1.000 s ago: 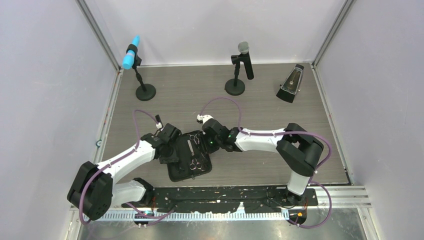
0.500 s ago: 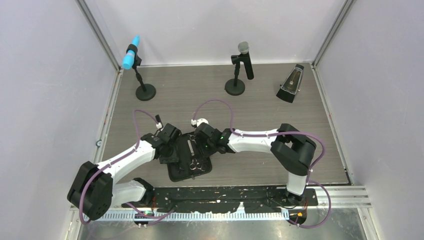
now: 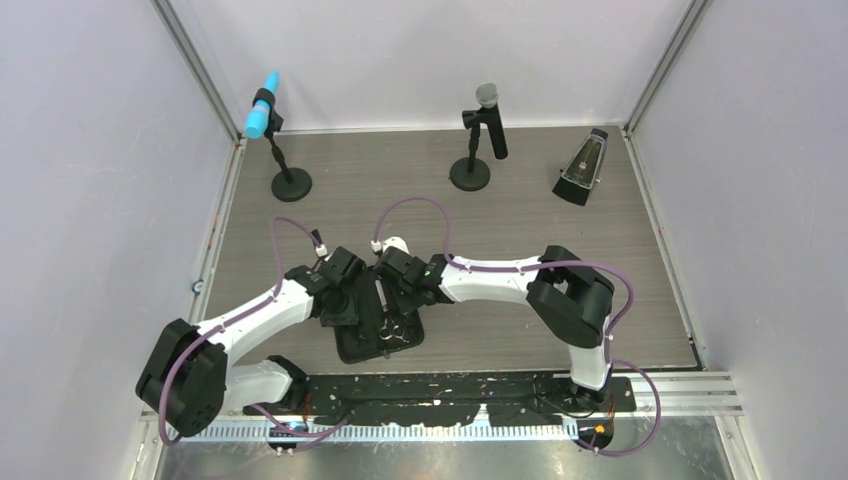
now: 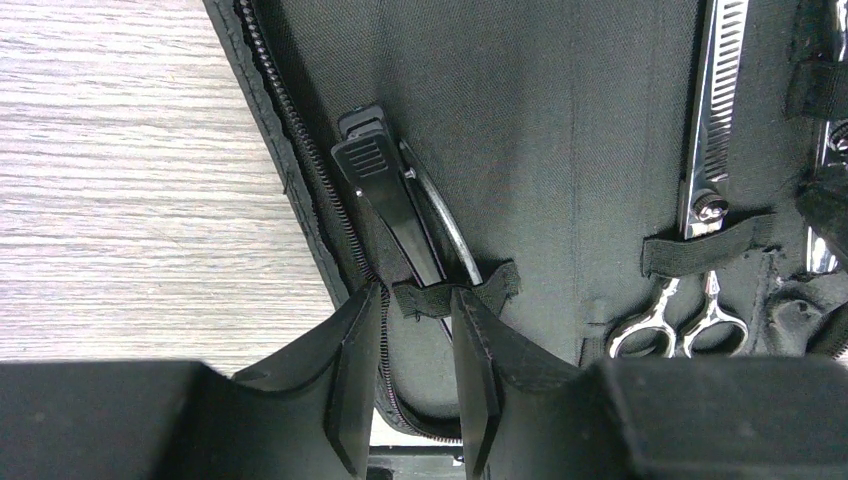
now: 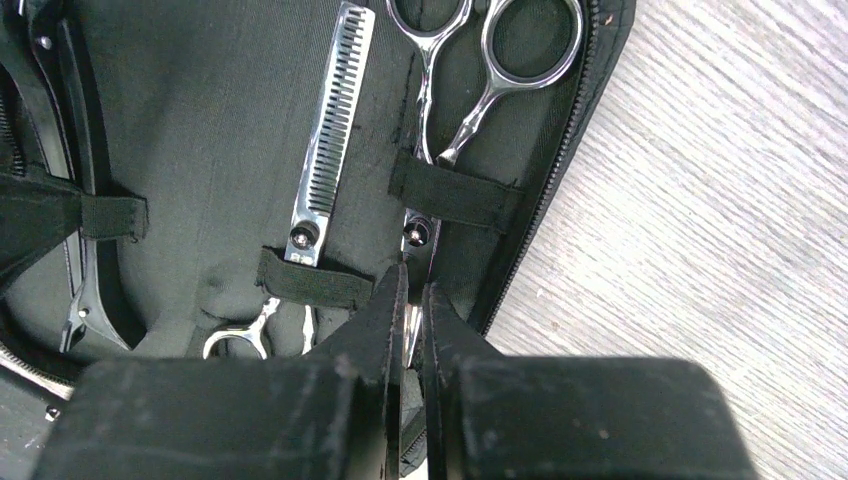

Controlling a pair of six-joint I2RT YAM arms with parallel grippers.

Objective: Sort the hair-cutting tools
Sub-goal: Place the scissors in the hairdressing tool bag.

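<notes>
1. While the right gripper (image 5: pixel 413 285) is clamped on the blade end of the plain scissors (image 5: pixel 412 235), we treat any pull as loaded. In the right wrist view the finger rings lie at 12 o'clock and the blades point to 6 o'clock.
2. An elastic strap (image 5: pixel 455 195) crosses the shanks just at 12 o'clock of the fingertips. We judge that a sideways or lifting pull would drag the case (image 5: pixel 200 130) along the table (image 5: pixel 700 200). The polished steel could also slip from the narrow pinch.
3. The thinning scissors (image 5: pixel 325 130) lie strapped at 9 o'clock of the plain pair, close by. A skewed withdrawal could knock them.
4. The left gripper (image 4: pixel 418 300) has its jaws apart and grasps nothing we can see. It straddles the tail of the hair clips (image 4: pixel 385 190), which sit under a small elastic loop at the case's 9 o'clock edge in the left wrist view. Closing here could pinch the loop or the zip (image 4: pixel 312 160) instead of the clips.
5. Materials:
   - Case: woven black fabric, soft, with a toothed zip border.
   - Scissors: bright, hard, slender steel, one blade comb-toothed.
   - Clips: matte black, thin, with a ribbed thumb pad.
   - Table: grey wood-grain.
6. We cannot make out the comb.
</notes>
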